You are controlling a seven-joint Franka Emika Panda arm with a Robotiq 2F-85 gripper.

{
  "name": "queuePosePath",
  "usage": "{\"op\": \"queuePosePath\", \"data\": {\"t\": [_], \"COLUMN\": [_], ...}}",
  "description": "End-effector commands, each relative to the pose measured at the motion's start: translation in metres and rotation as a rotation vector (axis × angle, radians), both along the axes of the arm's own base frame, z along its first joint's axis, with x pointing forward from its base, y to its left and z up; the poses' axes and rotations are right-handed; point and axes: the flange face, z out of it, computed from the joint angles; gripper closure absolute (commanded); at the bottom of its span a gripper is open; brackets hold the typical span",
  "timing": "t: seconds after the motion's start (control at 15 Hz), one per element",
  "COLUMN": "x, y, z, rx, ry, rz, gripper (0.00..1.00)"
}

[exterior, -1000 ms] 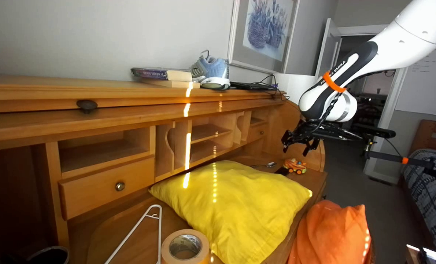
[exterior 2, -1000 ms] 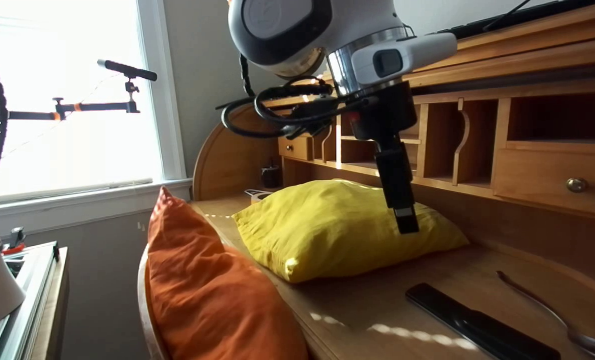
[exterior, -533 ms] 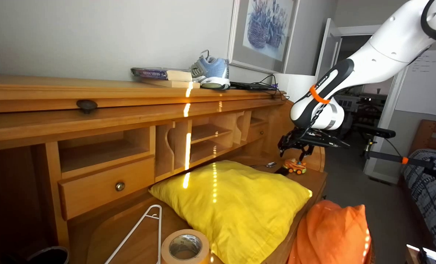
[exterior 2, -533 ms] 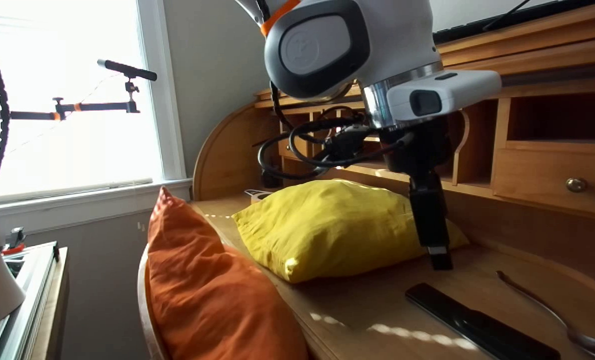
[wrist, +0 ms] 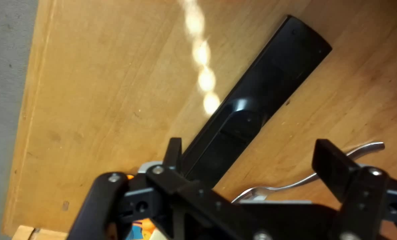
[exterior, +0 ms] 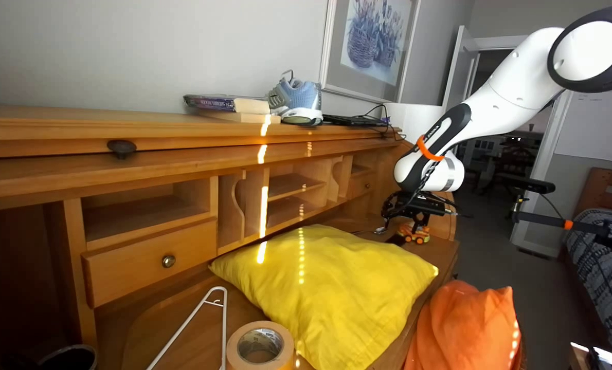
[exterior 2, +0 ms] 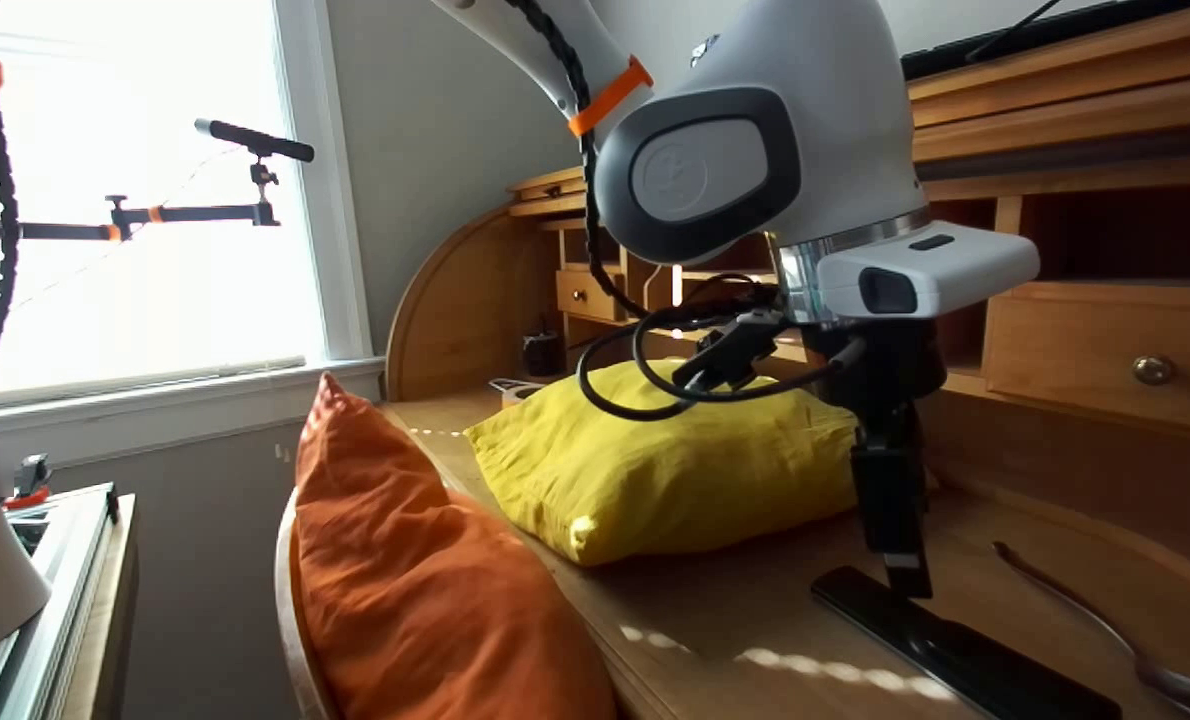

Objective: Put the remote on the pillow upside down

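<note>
Wrist view has the gripper [wrist: 250, 153] pointing down with its two fingers [wrist: 328, 163] parted wide, clasping nothing. Between them in that view runs the black remote [wrist: 243, 111], slanting from near left to far right and closer to the left finger; it lies flat on the wooden desk [wrist: 101, 100]. In an exterior view the fingertips hang at the remote's far end; whether they touch it cannot be told. A silver utensil [exterior 2: 1170, 683] lies to the right, near the remote. Farther off and to the left, the yellow pillow [exterior 2: 675, 470] rests on the desk, apart from the remote. An orange pillow [exterior 2: 435, 580] slumps at the near left, beside the desk's front edge. From an exterior view, a toy car [exterior: 408, 235] sits partly behind the gripper, while a tape roll [exterior: 257, 336] and, left of it, a white hanger [exterior: 225, 321] lie near. Higher up, a blue shoe [exterior: 301, 100] stands right of books [exterior: 218, 104].
</note>
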Motion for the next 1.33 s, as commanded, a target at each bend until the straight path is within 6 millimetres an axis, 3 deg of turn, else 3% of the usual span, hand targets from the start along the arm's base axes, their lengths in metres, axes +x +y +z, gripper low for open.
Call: {"op": "queuePosePath", "data": {"t": [0.0,0.6,1.27], "x": [0.012,0.023,0.046], "y": [-0.004,0.001,0.001], "z": [-0.018,-0.053,-0.073], "rx": [0.026,0.049,0.04], "ry": [0.043,0.077,0.079], "rz": [-0.045,-0.037,-0.003], "gripper": [0.0,0.0,0.0]}}
